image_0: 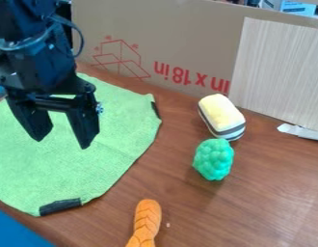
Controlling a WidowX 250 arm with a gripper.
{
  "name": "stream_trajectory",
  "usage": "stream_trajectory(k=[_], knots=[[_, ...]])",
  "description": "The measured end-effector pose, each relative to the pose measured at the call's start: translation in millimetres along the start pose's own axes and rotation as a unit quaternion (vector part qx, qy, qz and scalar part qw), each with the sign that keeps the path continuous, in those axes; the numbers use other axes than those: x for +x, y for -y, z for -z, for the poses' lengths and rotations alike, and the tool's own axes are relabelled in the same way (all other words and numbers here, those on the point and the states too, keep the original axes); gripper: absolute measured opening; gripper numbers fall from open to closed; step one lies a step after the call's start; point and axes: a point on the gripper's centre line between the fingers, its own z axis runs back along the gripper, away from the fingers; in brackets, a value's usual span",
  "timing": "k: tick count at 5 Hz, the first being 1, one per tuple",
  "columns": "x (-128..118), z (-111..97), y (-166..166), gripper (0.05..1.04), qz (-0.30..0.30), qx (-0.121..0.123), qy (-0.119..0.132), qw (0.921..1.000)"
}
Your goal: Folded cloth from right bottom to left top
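The green cloth [59, 173] lies spread out under the black pincer [63, 140], whose jaws stand wide apart with nothing between them. One cloth, with two black patches showing at its edges, shares the brown wooden bench [258, 193] with one bumpy green toy [214, 159], one yellow-topped striped block [221, 117] and one orange braided piece [147, 223]; a cardboard wall [181, 38] and pale panel [281, 72] stand behind.
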Motion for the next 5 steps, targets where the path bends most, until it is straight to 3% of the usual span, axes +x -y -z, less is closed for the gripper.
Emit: stream_trajectory(k=[1, 2, 3, 4, 5], knots=[[-2, 3, 0, 1.000, 0.005, -0.003, -0.010, 0.9999], [1, 18, -8, 1.000, 0.086, -0.021, -0.055, 0.9946], [-5, 33, -11, 0.999, 0.213, -0.028, -0.069, 0.9743], [-17, 49, -16, 0.999, 0.336, -0.006, -0.080, 0.9383], [-27, 63, -21, 0.999, 0.431, 0.011, -0.069, 0.8998]])
